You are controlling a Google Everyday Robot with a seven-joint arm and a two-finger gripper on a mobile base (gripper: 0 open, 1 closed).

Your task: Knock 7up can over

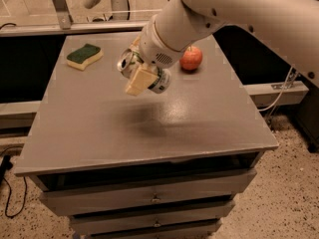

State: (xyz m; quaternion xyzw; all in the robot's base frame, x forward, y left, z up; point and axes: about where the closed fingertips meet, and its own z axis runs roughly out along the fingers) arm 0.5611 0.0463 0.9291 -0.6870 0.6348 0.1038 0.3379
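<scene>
The 7up can (160, 81) has a white and green label and a silver top (124, 63). It is tilted almost onto its side, top pointing left. My gripper (142, 76) is shut on it, with a cream finger (138, 81) across its front. The can hangs above the middle back of the grey table (99, 133), and a shadow lies on the tabletop below it. The big white arm reaches in from the upper right.
A red apple (191, 59) sits on the table just right of the gripper. A green and yellow sponge (84, 56) lies at the back left corner. Drawers run under the tabletop. A metal rail crosses behind the table.
</scene>
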